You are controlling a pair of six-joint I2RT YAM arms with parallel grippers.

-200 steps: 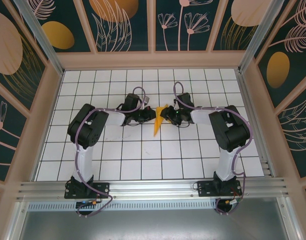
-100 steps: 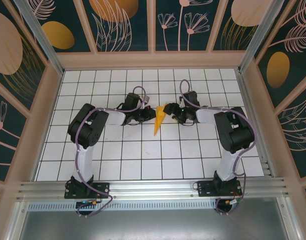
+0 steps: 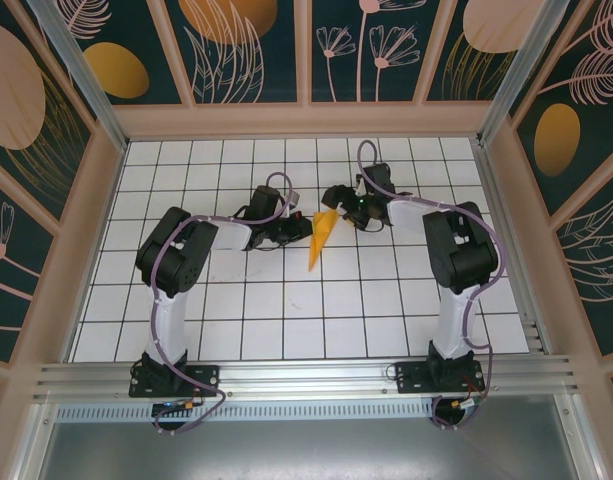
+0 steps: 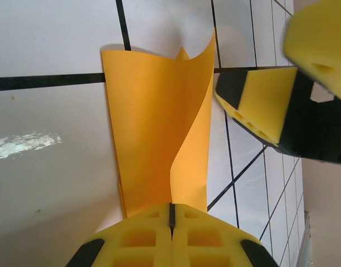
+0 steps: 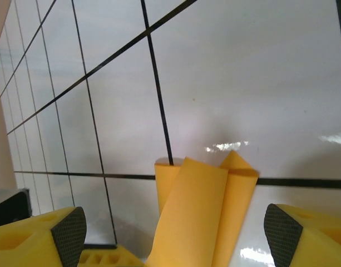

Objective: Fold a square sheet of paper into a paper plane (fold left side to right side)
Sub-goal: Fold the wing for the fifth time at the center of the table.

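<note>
— White-tiled desk (image 3: 236, 320), leaf-painted walls (image 3: 246, 60), two arms meeting mid-desk: my rig at work. What goes in the caption?

— Where's the paper, and who has it?

— Middle of the desk, a little toward the far side. The paper plane (image 3: 320, 243) lies as a narrow orange-yellow dart, its point toward the near edge. My left gripper (image 4: 171, 214) comes in from the left with its jaws pressed together on the paper's edge. Beyond the pads the layers fan loose, and one flap curls up off the tiles. My right gripper (image 5: 176, 233) sits at the dart's far end with its jaws spread wide. The paper's end lies between them, and I can't see either pad touching it.

— How will it handle?

— My read: almost weightless, thin and floppy. It will take a crease wherever it's squeezed, and it will likely skate on those glossy tiles. I'd grip along a folded edge, where the stacked layers are stiffer, rather than by the curling flap. For the left-over-right fold, one side should hold the sheet down while the other carries the layer across. A hard tug could crumple or tear it.
</note>
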